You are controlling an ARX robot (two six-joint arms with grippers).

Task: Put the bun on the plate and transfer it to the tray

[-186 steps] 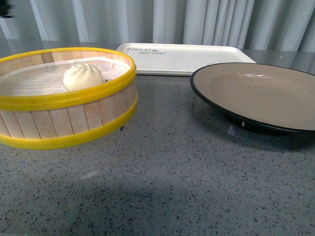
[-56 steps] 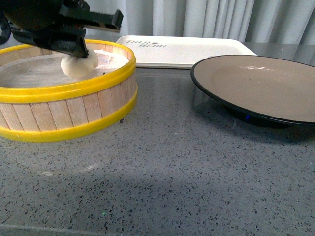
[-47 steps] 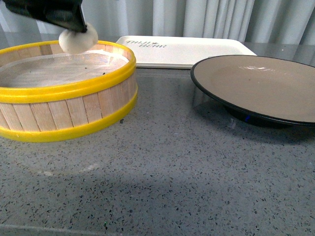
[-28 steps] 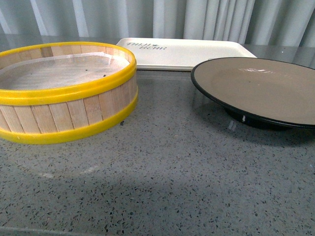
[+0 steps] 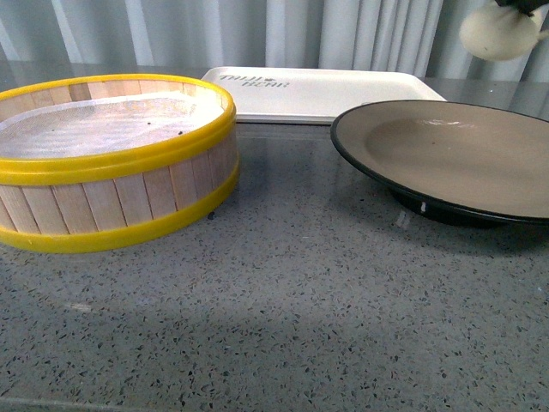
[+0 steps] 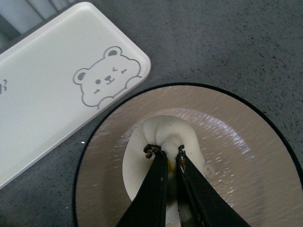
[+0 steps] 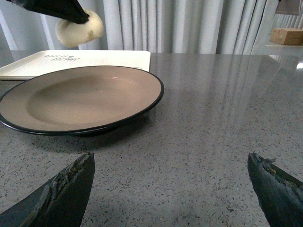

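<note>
In the upper right corner of the front view, the bun [image 5: 500, 32] hangs in the air over the plate [image 5: 446, 154] and does not touch it. The left wrist view shows the left gripper [image 6: 165, 151] with its two dark jaws drawn nearly together, pinching the bun's top (only a thin gap shows between the tips). The grey-brown inside of the plate lies bare below. The plate fills the right middle of the front view and stands on the speckled grey table [image 5: 300, 300]. The white tray [image 5: 326, 90] lies flat in the upper middle, just behind the plate. It has dark lettering near its left end and a bear drawn at one corner. The yellow-rimmed steamer basket [image 5: 120, 202] stands at the left of the frame, apart from the plate, and is lined with white paper. The right gripper [image 7: 170, 161] hovers low over the table on the near side of the plate, with its jaws spread wide and nothing between them. Pale curtains [image 5: 343, 34] run along the top.
</note>
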